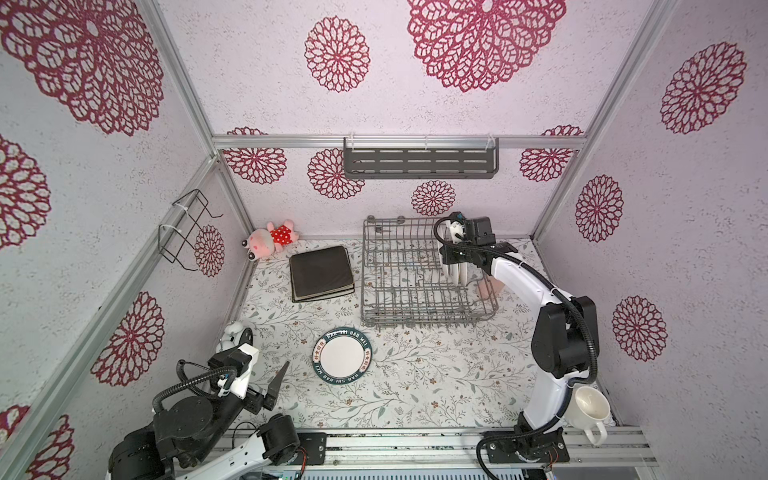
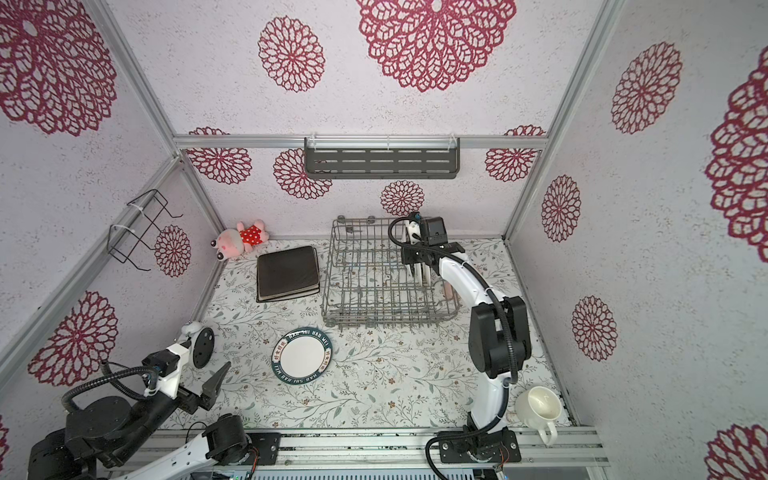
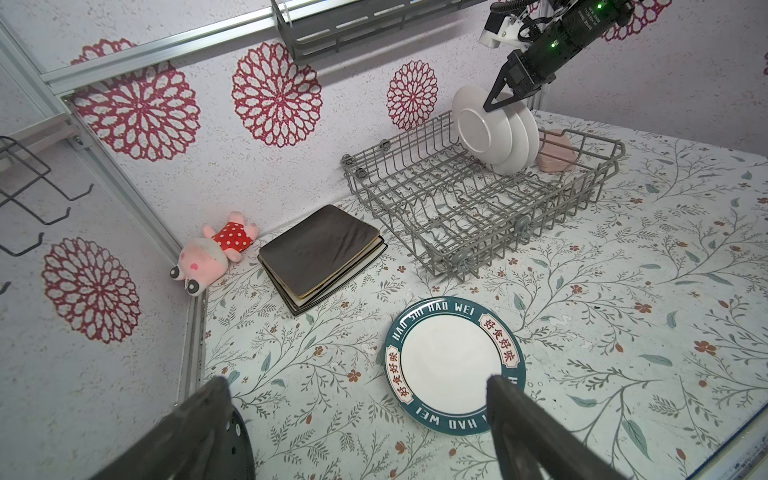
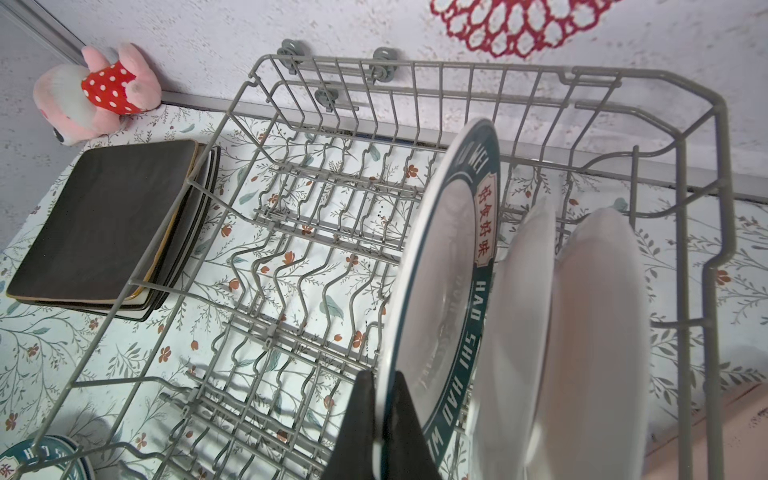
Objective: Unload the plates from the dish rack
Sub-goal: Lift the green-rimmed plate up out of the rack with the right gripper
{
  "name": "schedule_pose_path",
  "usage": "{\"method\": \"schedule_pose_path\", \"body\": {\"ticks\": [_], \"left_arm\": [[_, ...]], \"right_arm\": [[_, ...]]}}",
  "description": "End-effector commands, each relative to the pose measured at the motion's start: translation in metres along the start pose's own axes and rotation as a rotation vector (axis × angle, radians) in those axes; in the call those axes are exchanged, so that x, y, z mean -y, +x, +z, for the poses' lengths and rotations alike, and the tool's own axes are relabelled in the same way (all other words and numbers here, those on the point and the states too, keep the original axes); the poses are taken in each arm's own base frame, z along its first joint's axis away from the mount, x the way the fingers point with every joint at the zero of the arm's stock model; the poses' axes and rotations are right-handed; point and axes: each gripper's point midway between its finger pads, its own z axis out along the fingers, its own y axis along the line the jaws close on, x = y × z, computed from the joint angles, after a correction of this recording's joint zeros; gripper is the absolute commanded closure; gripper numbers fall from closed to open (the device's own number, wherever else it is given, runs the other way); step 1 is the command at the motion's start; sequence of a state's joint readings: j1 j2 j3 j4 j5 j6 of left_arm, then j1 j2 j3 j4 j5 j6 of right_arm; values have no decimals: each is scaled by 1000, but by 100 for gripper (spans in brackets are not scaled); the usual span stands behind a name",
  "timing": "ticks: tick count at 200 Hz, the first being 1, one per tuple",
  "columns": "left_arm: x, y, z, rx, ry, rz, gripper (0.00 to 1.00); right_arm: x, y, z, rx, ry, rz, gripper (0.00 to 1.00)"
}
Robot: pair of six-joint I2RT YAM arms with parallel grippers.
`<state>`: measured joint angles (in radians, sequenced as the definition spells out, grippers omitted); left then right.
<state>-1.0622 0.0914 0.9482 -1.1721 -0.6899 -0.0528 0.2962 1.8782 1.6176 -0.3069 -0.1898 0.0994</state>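
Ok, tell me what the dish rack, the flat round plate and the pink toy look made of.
Dish rack: thin grey wire, probably coated metal, with a matte finish. Round plate: likely glazed ceramic, with a smooth white centre and a printed teal rim. Pink toy: soft plush fabric with a fuzzy surface.

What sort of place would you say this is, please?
Likely a mock kitchen built as a robot test cell: a dish rack holding plates, a slotted wall shelf, and aluminium framing around papered walls.
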Motion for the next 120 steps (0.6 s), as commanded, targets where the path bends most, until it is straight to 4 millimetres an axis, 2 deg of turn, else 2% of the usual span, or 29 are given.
{"method": "schedule_pose_path", "body": {"ticks": [1,66,120], "left_arm": [[-1,-3,-2,27,11,-17,3],[0,-3,-3,32,16,-19,3],[0,-3,-3,35,20,-19,3]], "right_arm": [[-17,-49,-37,141,-39,-20,100],[-40,-65,-58,197,-111,-16,100],[-72,-73,-78,238,-149,-97,100]]}}
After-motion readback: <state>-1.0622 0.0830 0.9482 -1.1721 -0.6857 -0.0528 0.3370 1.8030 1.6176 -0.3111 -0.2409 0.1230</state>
